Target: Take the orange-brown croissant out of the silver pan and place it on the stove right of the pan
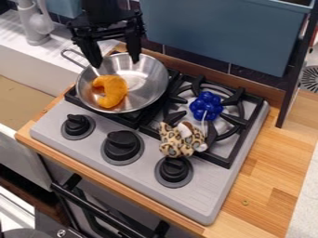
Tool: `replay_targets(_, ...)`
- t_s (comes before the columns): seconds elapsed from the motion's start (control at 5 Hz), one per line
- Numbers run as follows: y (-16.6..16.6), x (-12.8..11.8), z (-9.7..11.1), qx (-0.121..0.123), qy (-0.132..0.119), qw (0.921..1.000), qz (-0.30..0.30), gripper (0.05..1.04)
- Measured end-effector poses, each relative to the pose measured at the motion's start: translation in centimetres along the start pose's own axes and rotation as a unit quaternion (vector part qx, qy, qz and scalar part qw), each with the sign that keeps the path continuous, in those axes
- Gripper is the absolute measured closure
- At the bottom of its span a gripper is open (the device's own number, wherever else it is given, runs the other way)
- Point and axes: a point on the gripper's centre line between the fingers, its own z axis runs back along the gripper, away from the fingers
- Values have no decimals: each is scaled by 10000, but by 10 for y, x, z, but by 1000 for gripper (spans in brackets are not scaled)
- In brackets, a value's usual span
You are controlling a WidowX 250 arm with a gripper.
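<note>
Black and bar-shaped, the oven-door handle (105, 211) is running at a slant along the near side, below the front edge of the pale brown wooden counter (267, 186). That counter is framing the stove, its strip of wood on the right widening towards the camera. A flat blue-grey panel (217, 32) is standing behind. Within the frame of wood, the grey metal stove (205, 200) is carrying black grates. On its left burner, a round silver metal frying pan (152, 86) is sitting, its wire handle pointing to the far left and its raised rim closing off every side. Over the pan's far part, the black two-finger gripper (116, 64) is hanging from the top edge, fingers pointing down and spread apart, with a gap between the tips. A leopard-spotted plush toy (174, 146) is lying across the near part of the right grate, close to the right knob.

Inside the pan, left of its centre and nearer the camera than the fingertips, a curved orange toy (116, 90) is resting. Its long axis is running roughly from far to near, its hollow side is facing left, and bare steel is giving it more room on the right than on the left. A dark blue, lobed object (206, 106) is sitting on the right burner. Three black knobs (122, 145) are lining the stove's front.
</note>
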Motion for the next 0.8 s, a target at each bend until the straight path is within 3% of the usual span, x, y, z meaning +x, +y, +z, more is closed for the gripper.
replay_targets(0.2,2,-5,-15,268,151,9989,356,90)
replay_targets(0.8,9,-10,-35,511,-218,9966,611,90)
